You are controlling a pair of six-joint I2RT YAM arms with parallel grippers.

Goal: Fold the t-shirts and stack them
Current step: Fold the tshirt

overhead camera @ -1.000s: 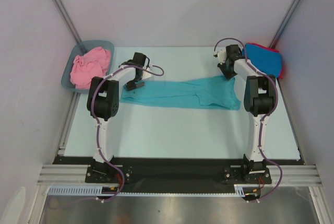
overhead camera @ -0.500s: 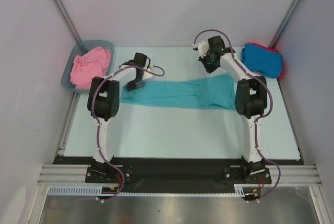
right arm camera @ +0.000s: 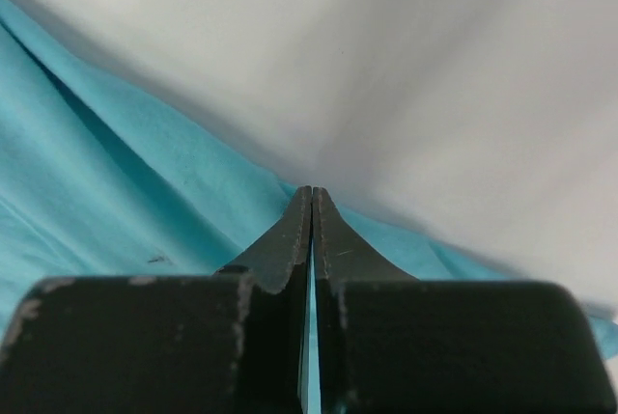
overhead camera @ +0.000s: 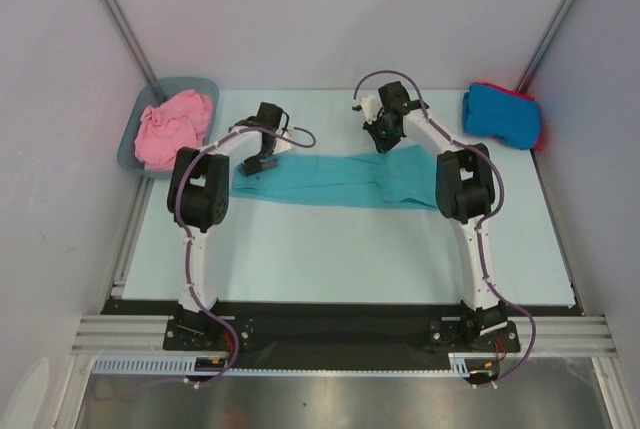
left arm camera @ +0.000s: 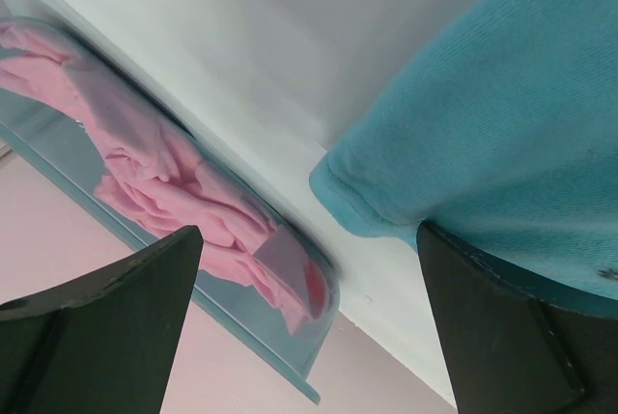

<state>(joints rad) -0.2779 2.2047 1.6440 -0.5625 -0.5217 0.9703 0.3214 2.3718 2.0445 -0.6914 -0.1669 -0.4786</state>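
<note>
A teal t-shirt [overhead camera: 320,179] lies stretched left to right across the table. My left gripper [overhead camera: 262,161] hangs open over its left end; in the left wrist view [left arm camera: 309,231] one finger [left arm camera: 502,327] rests against the teal cloth [left arm camera: 502,96]. My right gripper [overhead camera: 381,137] is at the shirt's far edge, right of the middle. In the right wrist view its jaws [right arm camera: 312,192] are pressed together at the edge of the teal cloth [right arm camera: 97,163]. A pink t-shirt [overhead camera: 172,124] lies crumpled in the tub. A folded bright blue t-shirt [overhead camera: 500,114] lies on a red one [overhead camera: 540,137] at the far right.
The grey-blue tub [overhead camera: 128,149] stands at the far left corner, also seen in the left wrist view [left arm camera: 290,356]. The blue and red pile lies against the right wall. The right arm's elbow [overhead camera: 460,184] covers the teal shirt's right end.
The right gripper has closed and swung left along the teal shirt's far edge, from near the blue pile toward the middle. The left arm has not moved.
</note>
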